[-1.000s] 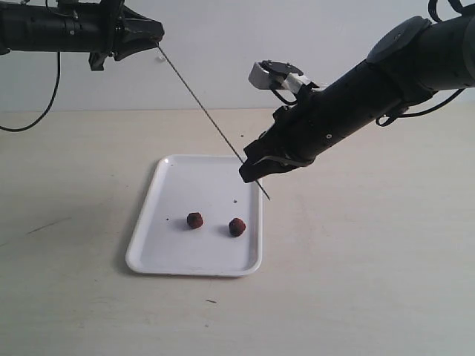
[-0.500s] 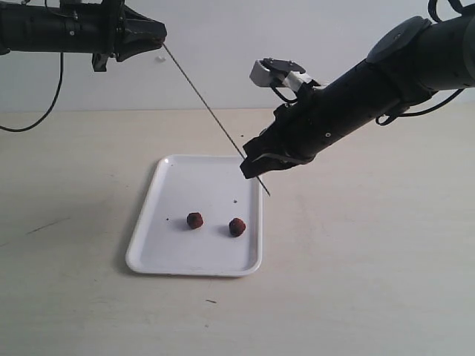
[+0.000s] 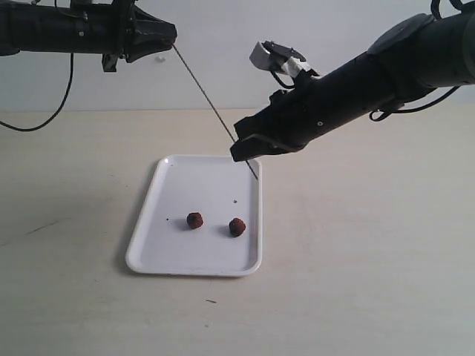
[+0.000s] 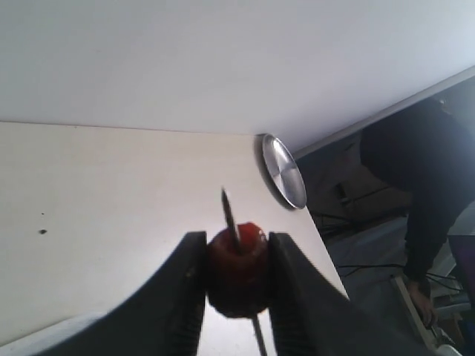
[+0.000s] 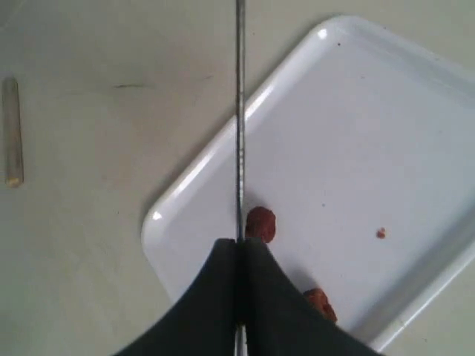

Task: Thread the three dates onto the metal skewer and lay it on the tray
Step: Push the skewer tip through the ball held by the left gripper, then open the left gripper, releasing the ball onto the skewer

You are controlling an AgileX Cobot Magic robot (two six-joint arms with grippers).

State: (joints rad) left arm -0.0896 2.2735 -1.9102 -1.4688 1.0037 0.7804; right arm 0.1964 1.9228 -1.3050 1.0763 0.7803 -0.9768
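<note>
High at the left of the exterior view, my left gripper (image 3: pixel 171 35) is shut on one date (image 4: pixel 237 273). The metal skewer (image 3: pixel 208 101) pierces that date, and its pointed tip pokes out beyond it in the left wrist view. From there the skewer slants down to my right gripper (image 3: pixel 239 153), which is shut on its lower part just above the tray's far edge. The right wrist view shows the rod (image 5: pixel 240 111) running out from the closed fingers (image 5: pixel 223 297). Two more dates (image 3: pixel 194 219) (image 3: pixel 237 226) lie loose on the white tray (image 3: pixel 178 252).
The tray lies on a pale tabletop. A short wooden stick (image 5: pixel 11 141) lies on the table beside the tray. A round silver disc (image 4: pixel 283 170) sits at the table's edge, with a person (image 4: pixel 427 185) beyond it.
The left gripper has moved right and the right gripper up and left, bringing them closer together. The skewer's lower tip has risen and sticks out about as far as before below the right gripper.
</note>
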